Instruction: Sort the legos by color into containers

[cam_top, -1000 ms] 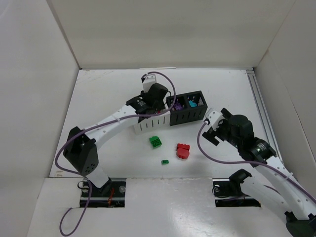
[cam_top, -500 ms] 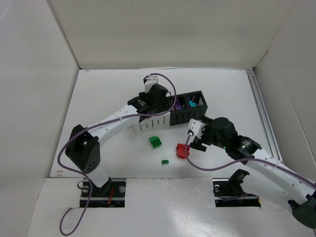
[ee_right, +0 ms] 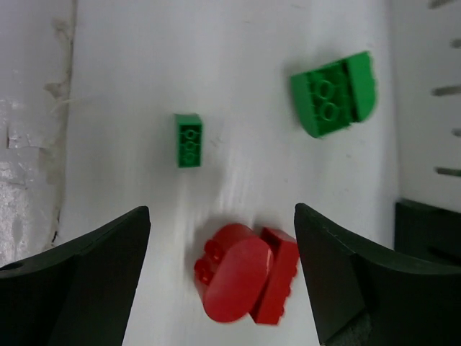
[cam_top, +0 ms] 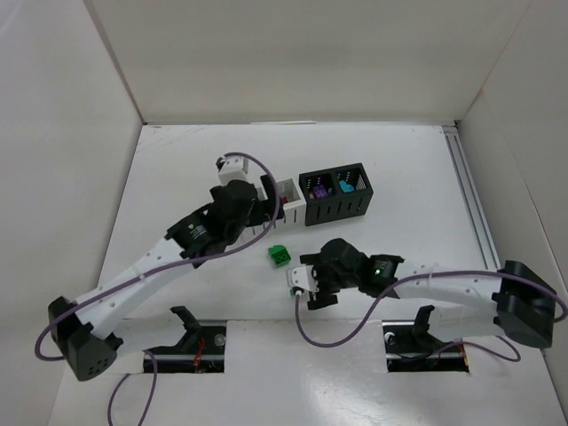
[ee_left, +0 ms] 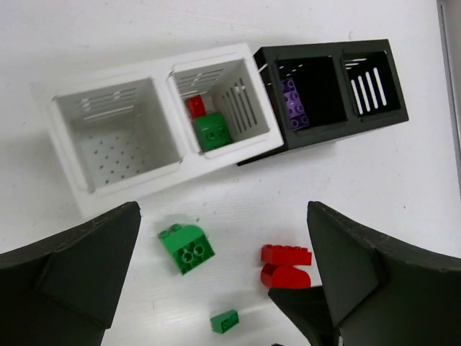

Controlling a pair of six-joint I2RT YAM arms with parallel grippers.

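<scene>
Step in hand, as judged: pick of the small green lego off the table. The right gripper [ee_right: 222, 241] hung over it, jaws apart, one on each side, neither touching; nothing held. Next move calls for a descent and a squeeze across the brick. Beyond lay a red lego and a larger green lego [ee_right: 333, 94], both loose. The left gripper [ee_left: 223, 281], near the white container [ee_left: 166, 176], stood wide open and empty. Farther on, the black container [ee_left: 338, 140] held a purple lego [ee_left: 292, 104].
</scene>
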